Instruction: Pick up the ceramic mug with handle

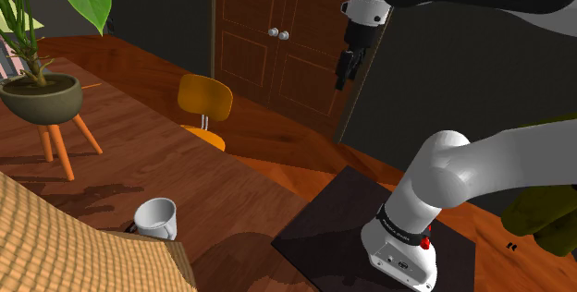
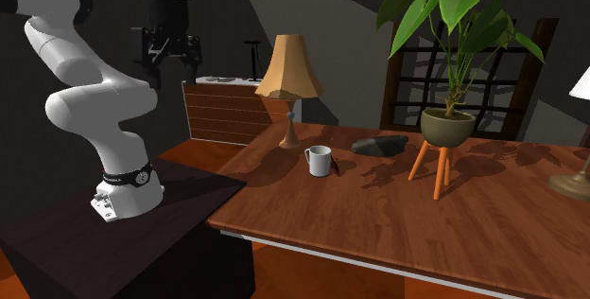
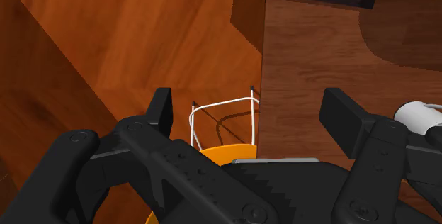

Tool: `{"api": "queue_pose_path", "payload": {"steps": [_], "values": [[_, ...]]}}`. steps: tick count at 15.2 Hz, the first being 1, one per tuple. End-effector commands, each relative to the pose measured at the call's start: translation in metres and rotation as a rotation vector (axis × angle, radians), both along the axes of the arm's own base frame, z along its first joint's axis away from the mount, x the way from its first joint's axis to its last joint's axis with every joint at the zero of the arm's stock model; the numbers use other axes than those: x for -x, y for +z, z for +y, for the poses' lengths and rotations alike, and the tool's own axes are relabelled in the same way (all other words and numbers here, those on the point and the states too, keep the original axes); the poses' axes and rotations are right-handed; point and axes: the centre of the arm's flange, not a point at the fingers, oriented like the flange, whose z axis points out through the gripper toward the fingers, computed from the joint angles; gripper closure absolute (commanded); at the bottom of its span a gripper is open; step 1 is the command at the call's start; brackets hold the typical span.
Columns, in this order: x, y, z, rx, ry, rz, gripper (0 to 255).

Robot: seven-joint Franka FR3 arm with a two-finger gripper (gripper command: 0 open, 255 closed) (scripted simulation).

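We see the hand hanging high with its fingers apart and nothing between them, well apart from the white mug, which stands upright on the table near the lamp.

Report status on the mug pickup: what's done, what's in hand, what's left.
Done: nothing yet. The white mug stands upright on the wooden table, untouched.
In hand: the gripper hangs open, high up and well away from the mug, holding nothing.
Left: travel over to the mug, descend, close on it and lift it off the table.
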Motion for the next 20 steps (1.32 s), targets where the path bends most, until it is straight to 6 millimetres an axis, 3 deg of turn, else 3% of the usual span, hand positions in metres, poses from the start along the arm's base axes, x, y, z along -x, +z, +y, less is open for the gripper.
{"api": "queue_pose_path", "payload": {"steps": [1, 20], "values": [[0.0, 0.0, 0.0, 0.0, 0.0, 0.0, 0], [-0.093, -0.141, 0.179, -0.059, 0.022, 0.044, 0]]}}
